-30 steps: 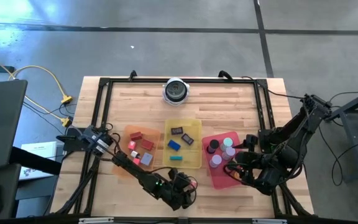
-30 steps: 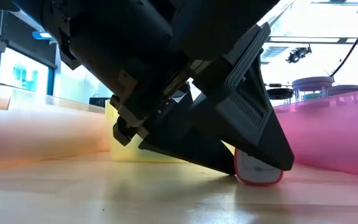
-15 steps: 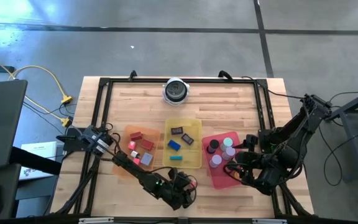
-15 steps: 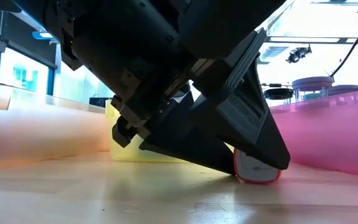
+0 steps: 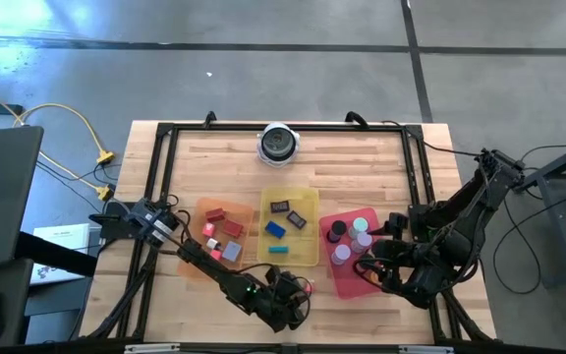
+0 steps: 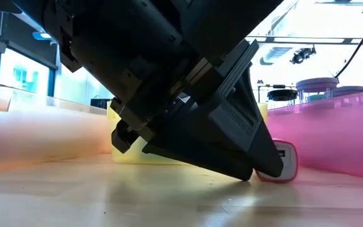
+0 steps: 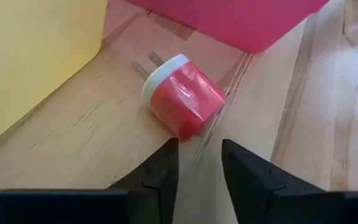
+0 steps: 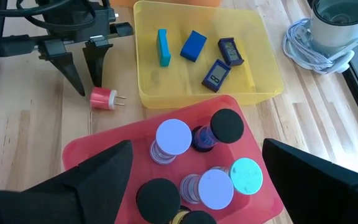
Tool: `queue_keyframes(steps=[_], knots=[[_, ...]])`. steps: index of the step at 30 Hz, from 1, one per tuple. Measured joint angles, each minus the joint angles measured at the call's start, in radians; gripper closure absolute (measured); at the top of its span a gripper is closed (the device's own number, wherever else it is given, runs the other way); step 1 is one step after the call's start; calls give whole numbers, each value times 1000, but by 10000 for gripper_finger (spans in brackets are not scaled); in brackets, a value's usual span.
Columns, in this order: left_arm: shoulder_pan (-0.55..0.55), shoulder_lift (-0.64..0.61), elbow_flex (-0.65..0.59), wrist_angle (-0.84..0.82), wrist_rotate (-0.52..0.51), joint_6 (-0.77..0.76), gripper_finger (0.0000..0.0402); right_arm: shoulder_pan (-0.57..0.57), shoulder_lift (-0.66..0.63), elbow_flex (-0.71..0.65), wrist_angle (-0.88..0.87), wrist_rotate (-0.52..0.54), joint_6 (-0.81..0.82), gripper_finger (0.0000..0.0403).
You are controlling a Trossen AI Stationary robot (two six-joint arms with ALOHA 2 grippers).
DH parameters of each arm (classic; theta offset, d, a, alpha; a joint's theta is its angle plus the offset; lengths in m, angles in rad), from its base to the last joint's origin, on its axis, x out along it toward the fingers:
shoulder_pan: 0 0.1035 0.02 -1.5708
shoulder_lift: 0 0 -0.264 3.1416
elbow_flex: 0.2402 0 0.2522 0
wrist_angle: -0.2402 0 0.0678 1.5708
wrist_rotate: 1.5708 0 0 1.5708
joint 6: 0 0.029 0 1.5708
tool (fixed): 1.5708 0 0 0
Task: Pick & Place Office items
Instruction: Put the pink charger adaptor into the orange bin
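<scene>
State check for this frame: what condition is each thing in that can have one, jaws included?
Red plug: on its side on the table, not gripped.
Left gripper: jaws open, empty, tips just short of the plug.
Right gripper: jaws open, empty, above the red tray.
Red tray: loaded with round lidded jars.
Yellow tray: holds four blocks.
</scene>
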Motion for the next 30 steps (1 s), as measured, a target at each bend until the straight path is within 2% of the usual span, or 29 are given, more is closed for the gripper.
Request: queue_keyframes(steps=[7,11,17,25,30], knots=[[0,0,0,2,19,-38,335,0,0,0,6,0,0,55],[-1,1,0,57,38,-45,349,0,0,0,6,0,0,55],[11,1,0,143,51,-125,351,0,0,0,6,0,0,55],[26,1,0,152,234,-156,350,0,0,0,6,0,5,55],[25,1,0,153,250,-172,316,0,0,0,6,-1,11,55]])
